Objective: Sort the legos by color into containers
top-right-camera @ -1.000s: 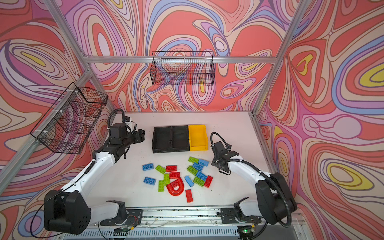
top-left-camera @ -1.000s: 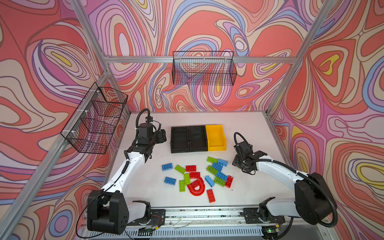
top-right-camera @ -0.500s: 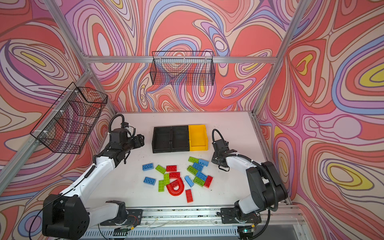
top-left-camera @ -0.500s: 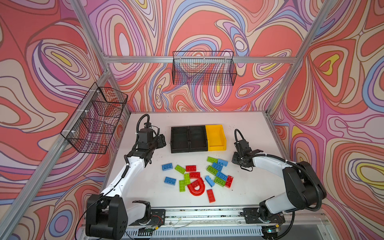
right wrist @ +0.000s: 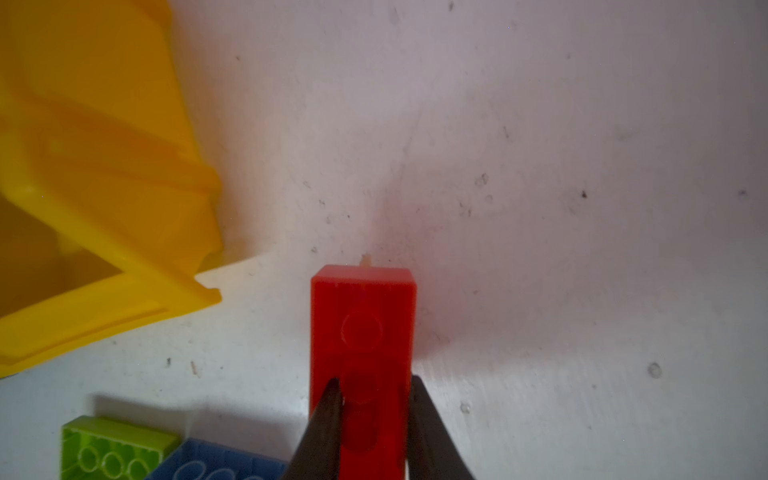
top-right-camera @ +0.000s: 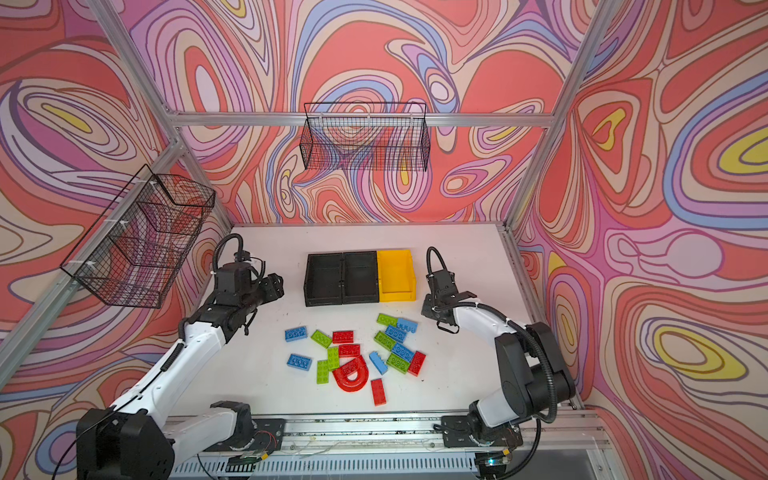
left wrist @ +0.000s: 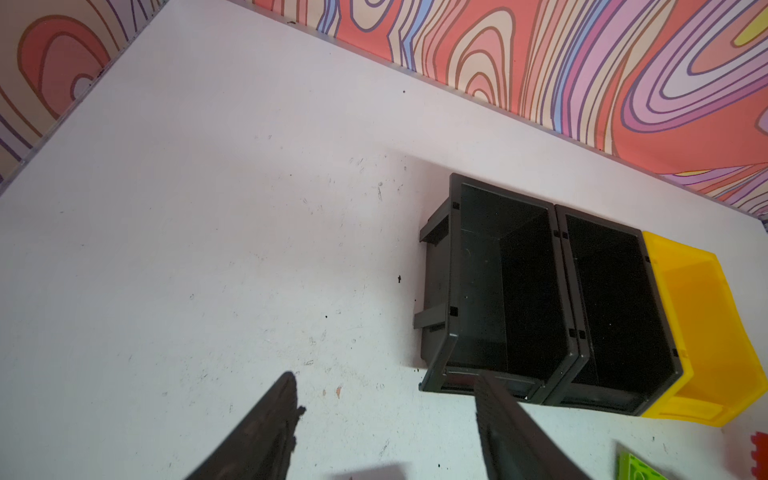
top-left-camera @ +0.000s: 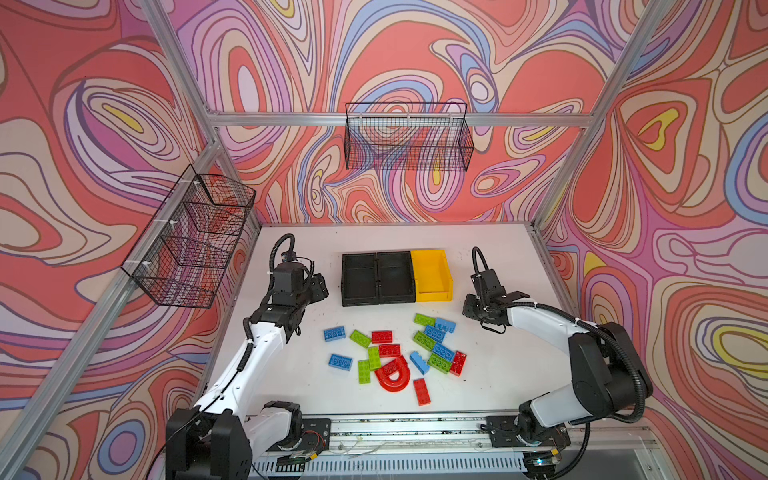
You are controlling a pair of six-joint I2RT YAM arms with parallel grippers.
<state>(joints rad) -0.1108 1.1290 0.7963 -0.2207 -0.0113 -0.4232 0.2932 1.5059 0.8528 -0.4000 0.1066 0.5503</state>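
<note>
Right end effector (right wrist: 373, 380) was clamped tight on a red brick (right wrist: 363, 316), pinching its long sides near a corner of the yellow bin (right wrist: 104, 166). The brick may have been resting on the desk (right wrist: 540, 166), though the close wrist view left that unclear. Left end effector (left wrist: 382, 380) hung roughly half open, holding nothing, above bare desk just beside the leftmost black bin (left wrist: 482, 270). Loose bricks (top-left-camera: 424, 340) and a red arch (top-left-camera: 392, 376) lay scattered before the bins.

Red brick (right wrist: 363, 332): lower end past edge of rt wrist view
</note>
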